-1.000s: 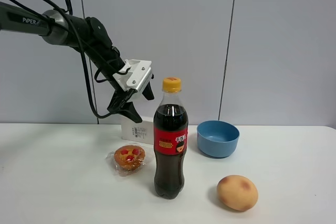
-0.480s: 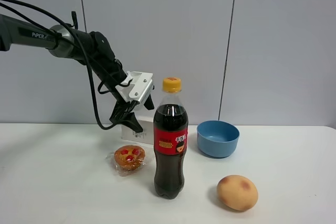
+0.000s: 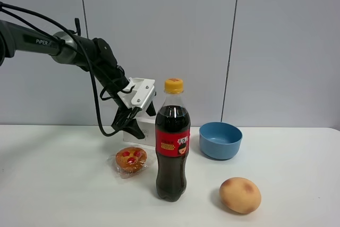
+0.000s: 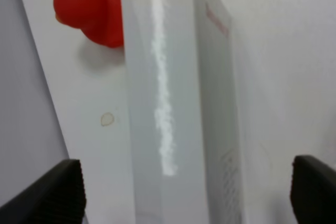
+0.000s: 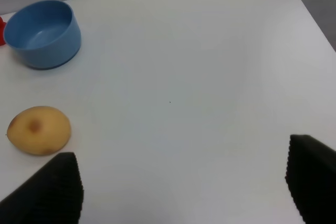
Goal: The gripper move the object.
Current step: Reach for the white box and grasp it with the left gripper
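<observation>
The white box [image 3: 146, 133] stands at the back of the table, behind the cola bottle [image 3: 172, 141], which hides part of it. My left gripper [image 3: 136, 117] is low over the box's top, open. In the left wrist view the box [image 4: 173, 103] fills the gap between the two black fingertips [image 4: 58, 192], and the left gripper [image 4: 186, 195] straddles it without closing. Red lettering shows on the box's side. My right gripper [image 5: 184, 192] is open and empty above bare table; it does not show in the exterior view.
A wrapped muffin [image 3: 129, 160] lies just in front of the box. A blue bowl [image 3: 220, 140] sits right of the bottle and a yellow fruit [image 3: 240, 195] lies at the front right. The bowl [image 5: 42, 32] and fruit [image 5: 38, 129] also show in the right wrist view.
My left arm has lowered and carried the open gripper down onto the box's top. The box, bottle and other objects have not moved.
</observation>
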Motion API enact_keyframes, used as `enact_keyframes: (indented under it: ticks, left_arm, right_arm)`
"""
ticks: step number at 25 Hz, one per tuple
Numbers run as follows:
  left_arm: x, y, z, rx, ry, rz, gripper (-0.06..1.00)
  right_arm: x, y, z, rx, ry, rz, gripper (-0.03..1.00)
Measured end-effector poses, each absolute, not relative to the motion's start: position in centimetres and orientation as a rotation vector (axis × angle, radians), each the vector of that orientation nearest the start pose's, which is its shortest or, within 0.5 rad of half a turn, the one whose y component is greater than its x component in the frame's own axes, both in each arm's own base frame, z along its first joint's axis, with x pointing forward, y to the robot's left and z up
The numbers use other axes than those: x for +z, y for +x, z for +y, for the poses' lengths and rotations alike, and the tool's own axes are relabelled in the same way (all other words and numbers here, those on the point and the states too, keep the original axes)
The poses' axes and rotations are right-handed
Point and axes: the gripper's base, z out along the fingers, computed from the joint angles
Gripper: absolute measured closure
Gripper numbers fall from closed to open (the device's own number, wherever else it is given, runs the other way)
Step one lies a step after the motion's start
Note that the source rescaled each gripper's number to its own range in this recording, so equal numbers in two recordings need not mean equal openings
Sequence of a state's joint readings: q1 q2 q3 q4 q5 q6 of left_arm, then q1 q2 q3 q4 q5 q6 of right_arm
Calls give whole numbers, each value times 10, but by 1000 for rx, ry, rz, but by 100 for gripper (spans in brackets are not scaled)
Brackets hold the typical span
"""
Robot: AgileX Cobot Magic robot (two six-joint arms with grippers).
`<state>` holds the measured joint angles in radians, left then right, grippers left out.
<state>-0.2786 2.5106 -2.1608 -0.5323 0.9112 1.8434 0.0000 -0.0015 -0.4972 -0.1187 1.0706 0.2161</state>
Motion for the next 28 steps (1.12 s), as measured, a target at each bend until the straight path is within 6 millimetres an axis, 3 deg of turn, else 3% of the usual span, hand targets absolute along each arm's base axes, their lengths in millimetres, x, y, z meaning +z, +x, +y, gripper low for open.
enact_keyframes:
  ticks: [18,23,28]
  left_arm:
    - [120,510,-185,-94,2022,1484,9]
    - [116,509,-185,-100,2025,1487,35]
    - [116,509,-185,-109,2030,1488,80]
  right_arm:
    - [276,-6,-9,-8,227,2037,-3]
    - [276,-6,-9,-8,227,2037,-3]
    - [276,-6,-9,-8,227,2037,-3]
